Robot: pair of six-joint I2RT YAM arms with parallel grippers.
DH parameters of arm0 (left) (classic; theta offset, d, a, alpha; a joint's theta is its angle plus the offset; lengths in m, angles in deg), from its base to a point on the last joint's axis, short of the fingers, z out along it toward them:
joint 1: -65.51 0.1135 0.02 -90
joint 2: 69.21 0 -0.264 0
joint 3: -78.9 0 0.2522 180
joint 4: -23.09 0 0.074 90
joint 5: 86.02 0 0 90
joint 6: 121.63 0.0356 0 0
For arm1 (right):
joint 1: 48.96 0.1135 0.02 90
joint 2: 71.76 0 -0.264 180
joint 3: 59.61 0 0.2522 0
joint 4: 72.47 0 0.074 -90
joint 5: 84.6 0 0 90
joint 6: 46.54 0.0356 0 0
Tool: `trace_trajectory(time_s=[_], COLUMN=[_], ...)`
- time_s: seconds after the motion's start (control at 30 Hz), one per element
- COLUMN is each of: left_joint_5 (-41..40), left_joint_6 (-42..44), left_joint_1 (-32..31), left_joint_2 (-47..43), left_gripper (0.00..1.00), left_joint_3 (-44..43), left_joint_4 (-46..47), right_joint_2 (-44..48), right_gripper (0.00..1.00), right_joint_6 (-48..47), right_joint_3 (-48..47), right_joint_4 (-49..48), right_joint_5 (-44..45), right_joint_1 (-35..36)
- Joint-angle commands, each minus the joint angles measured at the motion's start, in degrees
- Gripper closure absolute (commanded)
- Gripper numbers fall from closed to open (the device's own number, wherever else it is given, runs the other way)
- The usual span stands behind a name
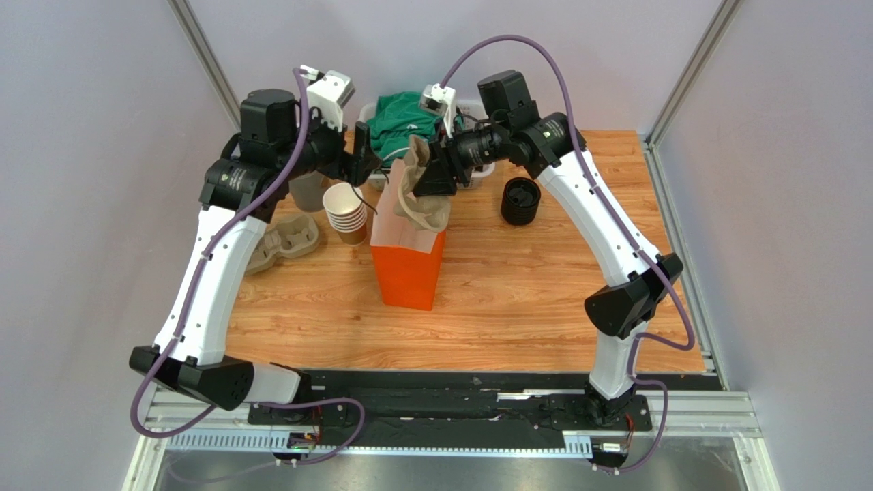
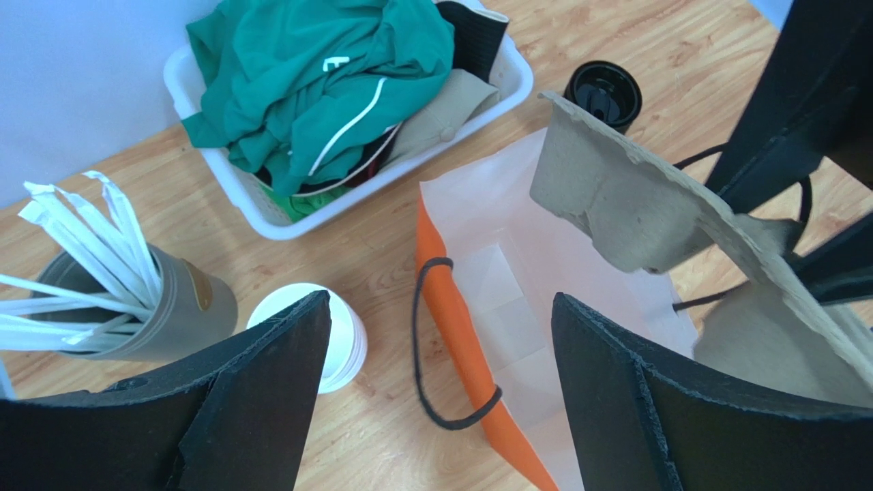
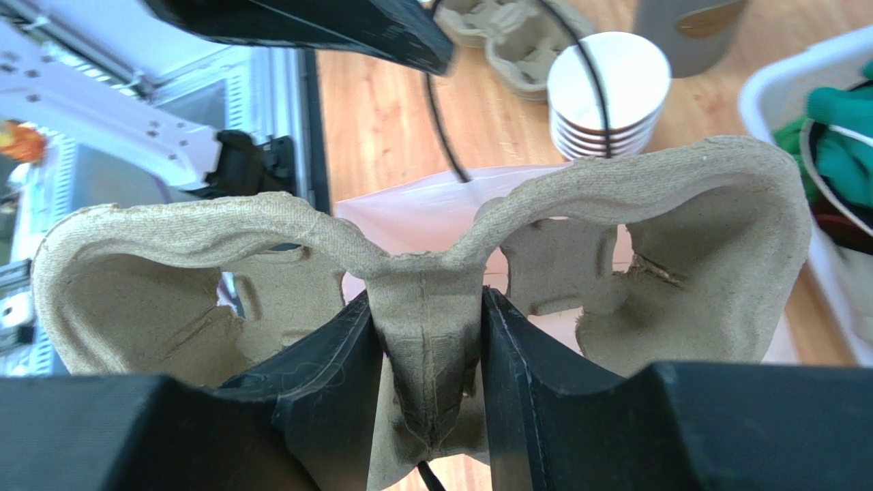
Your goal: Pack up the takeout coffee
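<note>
Pulp carrier, one, clamped in right tool, left tool apart and empty, one orange bag.

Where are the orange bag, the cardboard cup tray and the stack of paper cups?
orange bag (image 1: 408, 271): top view, orange front face.
cardboard cup tray (image 3: 425, 307): right wrist view, pinched centre ridge.
stack of paper cups (image 1: 342, 201): top view, white inside of top cup.
</note>
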Motion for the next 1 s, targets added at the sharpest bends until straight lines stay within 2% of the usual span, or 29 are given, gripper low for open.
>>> trace_trajectory(time_s=[0.0, 0.13, 0.27, 0.43, 0.63, 0.97], left_joint_5=[1.9, -0.55, -1.35, 0.4, 0.94, 1.99], left_joint_6=[-0.33, -0.33, -0.24, -1.12, -1.04, -1.3], left_joint_1=[1.02, 1.28, 2.86, 5.06, 5.68, 6.64], left_joint_2=[-1.99, -1.9, -3.04, -4.01, -4.1, -3.66], left_gripper=[0.13, 0.13, 0.13, 0.13, 0.13, 0.13], left_joint_3=[-2.3, -4.15, -2.05, -0.99, -0.38, 0.15], left_joint_4=[1.99, 0.76, 1.19, 1.28, 0.75, 0.76], right_joint_2=[-1.17, -3.28, -3.64, -3.72, -1.09, 1.72], right_gripper=[0.6, 0.6, 0.6, 0.6, 0.6, 0.6], right_joint_6=[0.01, -1.85, -1.85, -2.55, -6.42, -9.15], right_joint_3=[-1.36, -4.79, -4.28, -4.8, -3.4, -6.82], right_joint_4=[-3.35, -1.6, -3.43, -4.85, -4.84, -4.06], right_joint_5=[7.44, 10.69, 12.45, 14.83, 19.48, 25.28], right_joint_1=[1.55, 3.66, 5.15, 6.21, 7.62, 9.02])
